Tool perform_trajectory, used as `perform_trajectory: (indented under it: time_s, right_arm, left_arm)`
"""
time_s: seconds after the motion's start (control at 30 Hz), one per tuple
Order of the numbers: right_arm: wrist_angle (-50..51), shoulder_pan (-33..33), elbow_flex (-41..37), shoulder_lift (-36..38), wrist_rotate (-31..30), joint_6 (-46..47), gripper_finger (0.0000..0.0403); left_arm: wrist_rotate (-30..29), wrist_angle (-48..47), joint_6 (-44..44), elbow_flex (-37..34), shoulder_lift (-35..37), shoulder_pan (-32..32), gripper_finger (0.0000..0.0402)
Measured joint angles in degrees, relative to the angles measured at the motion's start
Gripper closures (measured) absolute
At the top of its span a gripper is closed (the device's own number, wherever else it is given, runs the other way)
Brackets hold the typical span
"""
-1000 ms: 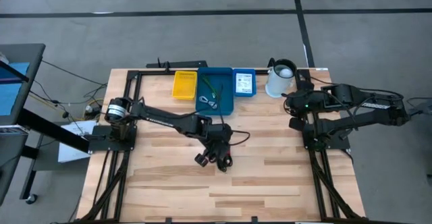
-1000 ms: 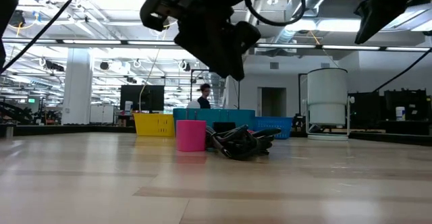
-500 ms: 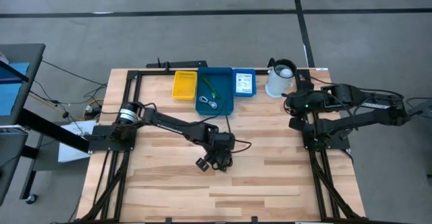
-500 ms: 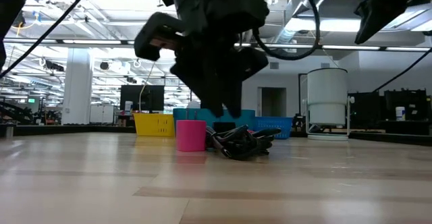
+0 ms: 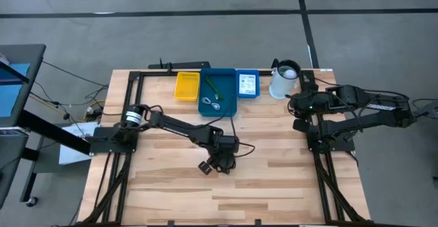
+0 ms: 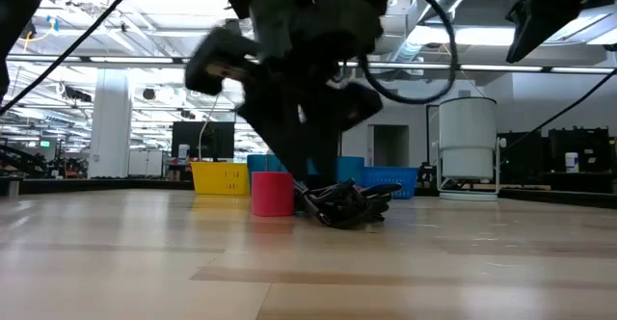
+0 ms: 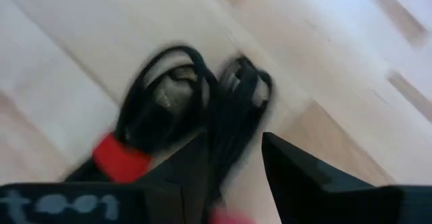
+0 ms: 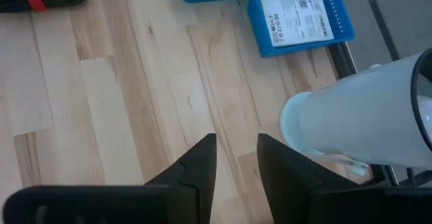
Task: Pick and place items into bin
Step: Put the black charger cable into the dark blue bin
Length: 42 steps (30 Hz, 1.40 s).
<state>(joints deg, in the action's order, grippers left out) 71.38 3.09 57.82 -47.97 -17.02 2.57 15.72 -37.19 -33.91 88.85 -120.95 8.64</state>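
Left wrist view: left gripper [image 7: 233,166] parted over black coiled cables [image 7: 192,109], nothing gripped; right gripper [image 8: 235,158] parted, idle at three o'clock.

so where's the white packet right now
In the high view the white packet lies in the small blue tray at the table's back edge, between the larger blue bin and the white jug.

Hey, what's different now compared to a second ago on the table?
The left arm has stretched out and come down, bringing its tool right over the black coiled cables beside the pink cylinder. The fingers sit open around the bundle, and no grip shows yet. The cables, the cylinder, the bins and the white jug stayed put, and the right arm has not moved from the right edge.
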Motion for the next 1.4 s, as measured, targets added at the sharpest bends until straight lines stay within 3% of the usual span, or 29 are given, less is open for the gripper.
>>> perform_trajectory:
  time_s: [0.43, 0.73, 0.9, 1.17, 1.4]
  right_arm:
    - [-0.37, -0.04, 0.0, -0.04, 0.17, 0.02, 0.0301]
    - [-0.71, -0.04, 0.0, -0.02, 0.17, 0.02, 0.0301]
    - [-0.71, -0.04, 0.0, -0.02, 0.17, 0.02, 0.0301]
    - [-1.06, -0.04, 0.0, -0.02, 0.15, 0.02, 0.0301]
    - [-1.19, -0.04, 0.0, -0.02, 0.15, 0.02, 0.0301]
  left_arm:
    - [2.9, 0.74, -0.47, -0.04, -1.42, -0.39, 0.0277]
    - [3.42, 0.65, -2.05, -0.04, -1.4, -0.36, 0.0386]
    - [2.62, -2.41, -1.98, 1.97, -1.38, -0.19, 0.0383]
    - [-8.45, -11.51, -4.98, 9.89, -1.31, 1.63, 0.0394]
    - [-25.76, -23.84, -7.08, 17.09, -1.29, 0.27, 0.0396]
